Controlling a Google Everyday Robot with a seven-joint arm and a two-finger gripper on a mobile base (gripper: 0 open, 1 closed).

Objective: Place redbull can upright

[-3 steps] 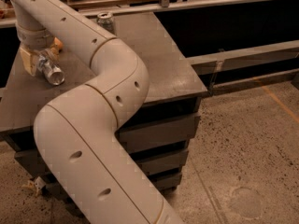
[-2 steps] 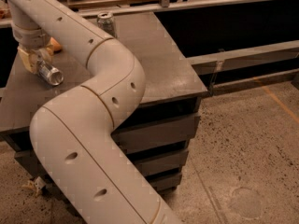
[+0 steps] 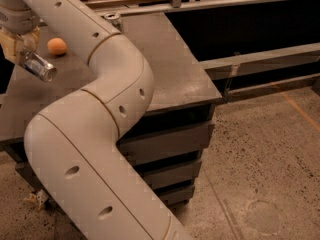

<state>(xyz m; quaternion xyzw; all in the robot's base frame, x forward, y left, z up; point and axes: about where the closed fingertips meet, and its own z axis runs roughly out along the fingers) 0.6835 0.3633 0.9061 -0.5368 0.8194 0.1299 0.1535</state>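
Observation:
The redbull can (image 3: pixel 39 66), slim and shiny silver, is held tilted with its silver top pointing down to the right, above the left part of the grey table (image 3: pixel 170 59). My gripper (image 3: pixel 19 48) is at the far left of the camera view and is shut on the can's upper end. The big white arm crosses the view from the bottom up to the gripper and hides much of the table's left side.
An orange ball (image 3: pixel 57 46) lies on the table just right of the gripper. A wider dull silver can (image 3: pixel 113 19) stands at the table's back edge. Dark shelving rails run behind the table. Speckled floor lies to the right.
The gripper with the can has moved left and a little up, which uncovers the orange ball. The arm's elbow has swung with it.

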